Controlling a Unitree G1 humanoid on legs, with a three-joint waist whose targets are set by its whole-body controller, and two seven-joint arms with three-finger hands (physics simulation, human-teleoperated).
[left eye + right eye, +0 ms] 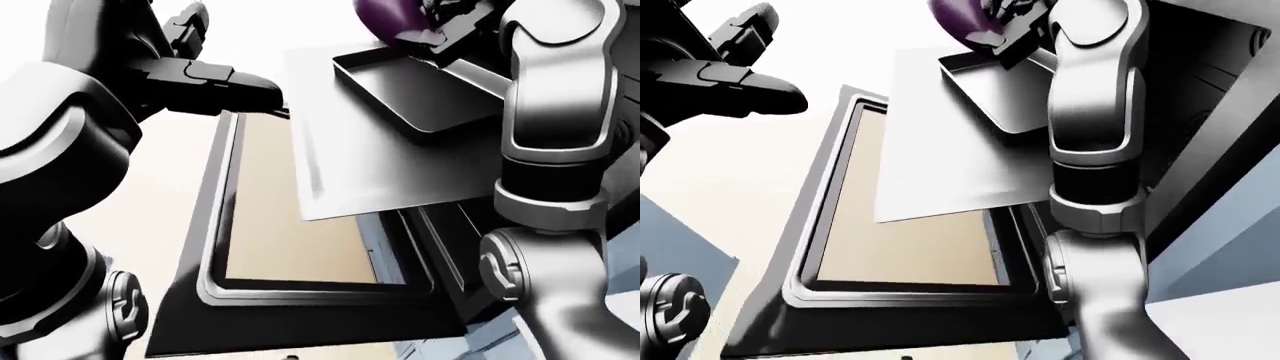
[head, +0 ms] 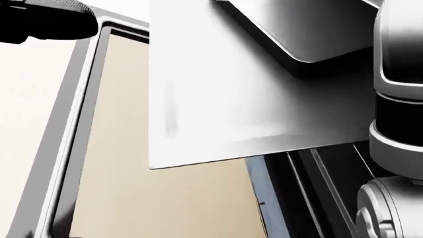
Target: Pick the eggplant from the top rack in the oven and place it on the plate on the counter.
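The purple eggplant [image 1: 385,16] is at the top edge of the left-eye view, just above the far end of a dark baking tray [image 1: 420,90]. The tray sits on the pulled-out grey oven rack [image 1: 380,172]. My right hand [image 1: 437,31] reaches up over the tray, and its dark fingers [image 1: 1005,34] close round the eggplant's lower right side. My left hand [image 1: 225,81] hovers at the upper left, beside the rack's left edge, open and empty. The plate is not in view.
The open oven door [image 1: 290,225] with its tan window lies below the rack, its dark frame toward the view's bottom. My right arm [image 1: 555,150] stands tall at the right and hides part of the oven's inside.
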